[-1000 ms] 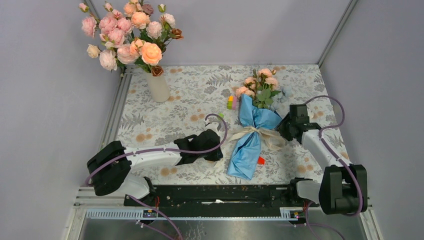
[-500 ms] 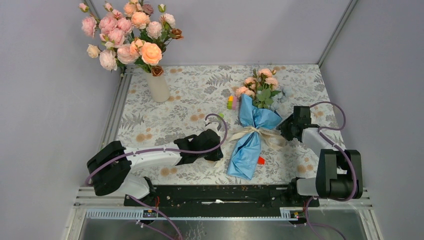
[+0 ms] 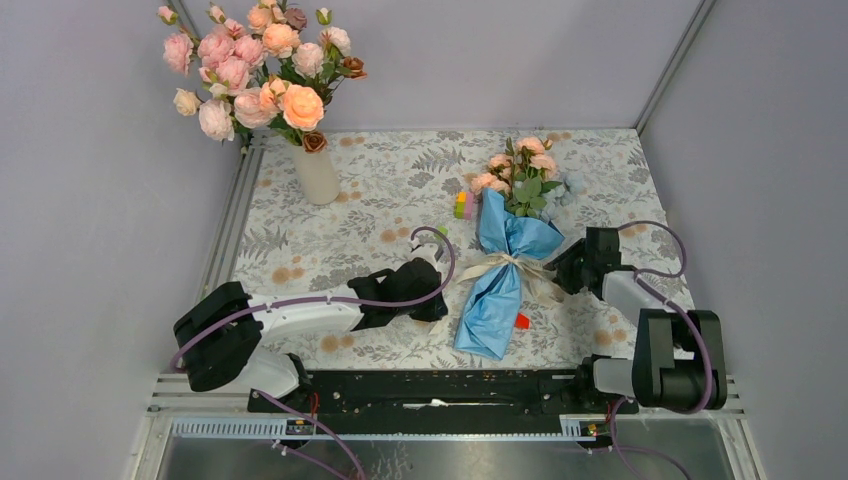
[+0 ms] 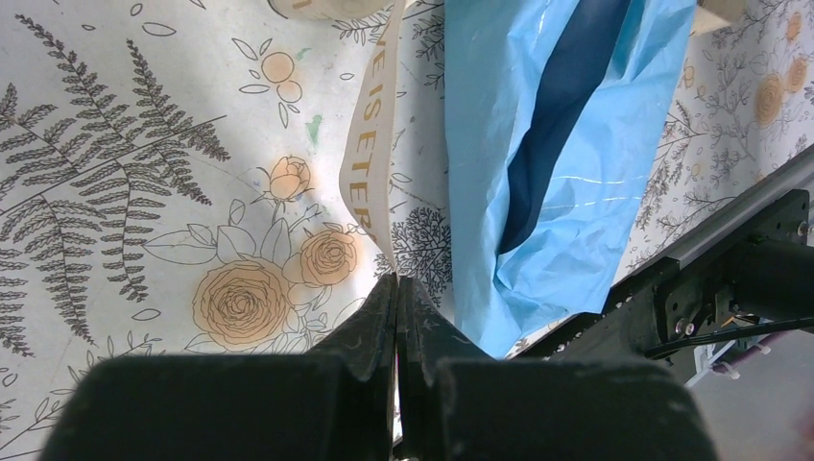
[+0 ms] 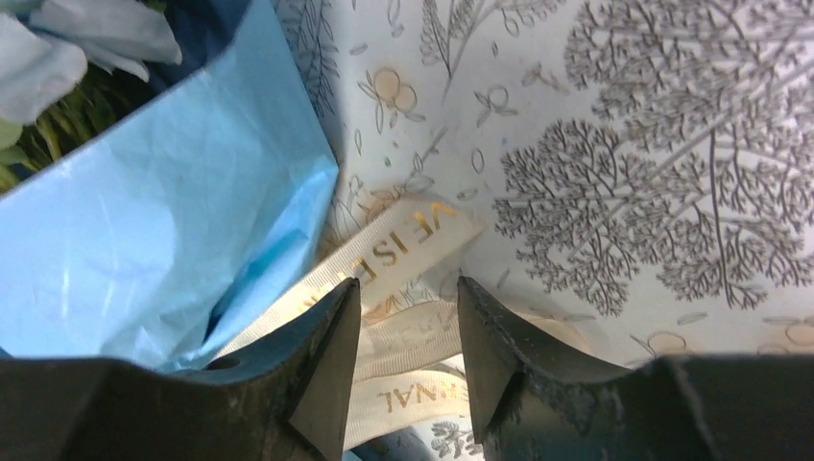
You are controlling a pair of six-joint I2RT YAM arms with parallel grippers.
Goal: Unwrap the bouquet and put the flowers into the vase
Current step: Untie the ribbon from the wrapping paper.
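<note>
Lying right of centre on the fern-print table (image 3: 340, 240), the bouquet (image 3: 497, 290) points its flowers (image 3: 520, 165) toward the far edge and its blue paper foot toward the front rail, tied with cream ribbon (image 3: 515, 264). The left gripper (image 4: 395, 280), jaws fully closed, pinches a ribbon tail just left of the paper. The right gripper (image 5: 408, 288), jaws about half apart, straddles ribbon loops on the other side without clamping them. Bare cloth separates the bundle from the vase (image 3: 318, 175), well apart in the far-left corner.
</note>
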